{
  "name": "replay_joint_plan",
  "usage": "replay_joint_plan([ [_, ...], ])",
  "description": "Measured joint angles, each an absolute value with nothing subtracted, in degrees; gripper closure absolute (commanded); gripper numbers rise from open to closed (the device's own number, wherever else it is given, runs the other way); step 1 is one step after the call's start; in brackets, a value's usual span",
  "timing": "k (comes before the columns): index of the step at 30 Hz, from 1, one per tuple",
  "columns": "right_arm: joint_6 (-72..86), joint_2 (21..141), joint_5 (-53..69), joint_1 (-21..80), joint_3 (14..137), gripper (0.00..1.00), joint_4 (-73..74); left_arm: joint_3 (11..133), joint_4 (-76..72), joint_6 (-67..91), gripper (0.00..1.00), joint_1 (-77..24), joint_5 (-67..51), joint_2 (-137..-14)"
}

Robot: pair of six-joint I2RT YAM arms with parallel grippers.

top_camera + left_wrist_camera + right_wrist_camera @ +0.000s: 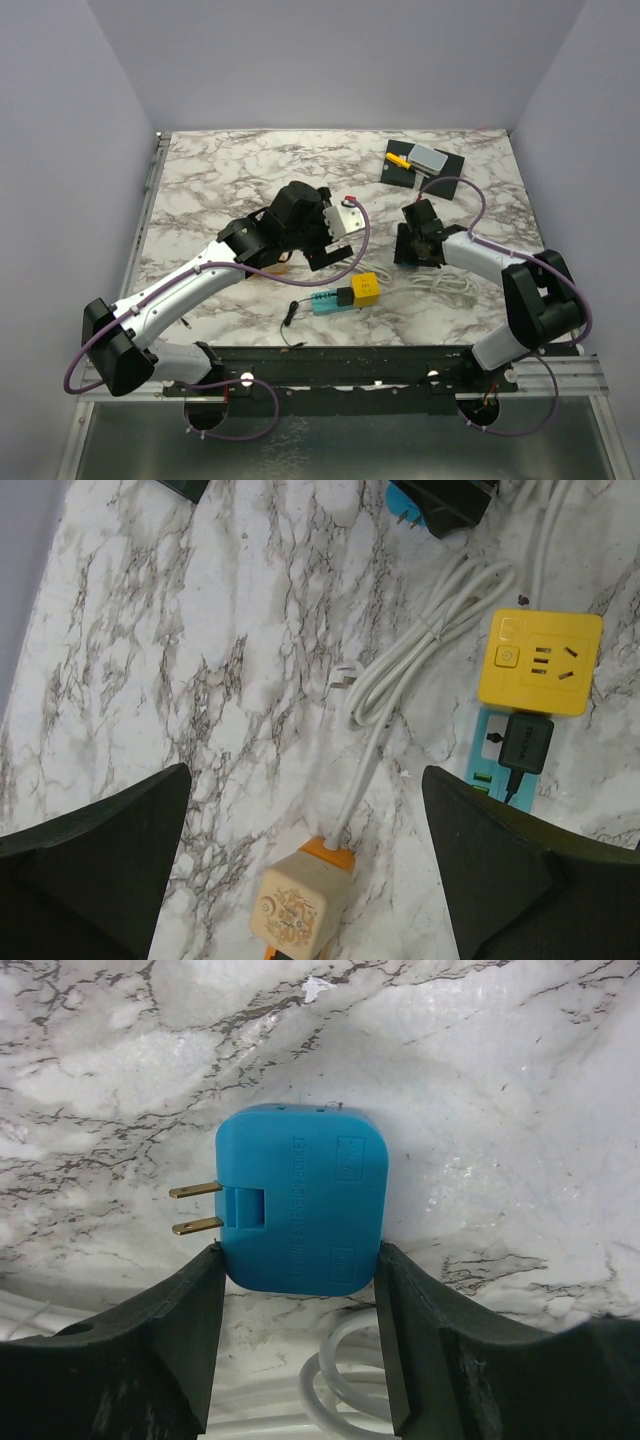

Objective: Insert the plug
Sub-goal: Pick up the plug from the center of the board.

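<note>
Early stage of task. Right gripper [298, 1260] jaws pressed on both sides of blue plug [300, 1200]. Plug flat on marble table [500, 1080], near yellow socket cube [365, 288], beyond it and rightward; prongs bare, nothing inserted. Left gripper [305, 780] wide open, empty. Remaining, judged: lift, align, insert.
</note>
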State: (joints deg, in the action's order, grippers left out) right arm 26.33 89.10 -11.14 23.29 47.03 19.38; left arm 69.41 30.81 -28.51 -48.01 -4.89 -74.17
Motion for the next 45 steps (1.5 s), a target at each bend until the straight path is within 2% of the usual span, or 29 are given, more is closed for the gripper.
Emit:
replay_joint_plan([
  [10, 23.88, 78.43, -5.43, 23.31, 47.86, 0.54, 19.64, 63.68, 21.93, -34.37, 0.01, -48.01, -5.45, -69.32],
  [21, 23.00, 64.45, 15.51, 23.66, 52.95, 0.51, 17.45, 61.60, 10.70, -39.70, 0.01, -48.36, -8.32, -69.21],
  [29, 23.53, 63.09, 27.49, 23.94, 55.31, 0.49, 16.03, 58.50, 5.17, -43.62, 0.01, -50.33, -13.06, -67.31],
  [45, 25.41, 62.54, 37.28, 24.43, 56.47, 0.46, 14.57, 56.99, -1.87, -46.41, 0.01, -53.82, -11.99, -66.92],
])
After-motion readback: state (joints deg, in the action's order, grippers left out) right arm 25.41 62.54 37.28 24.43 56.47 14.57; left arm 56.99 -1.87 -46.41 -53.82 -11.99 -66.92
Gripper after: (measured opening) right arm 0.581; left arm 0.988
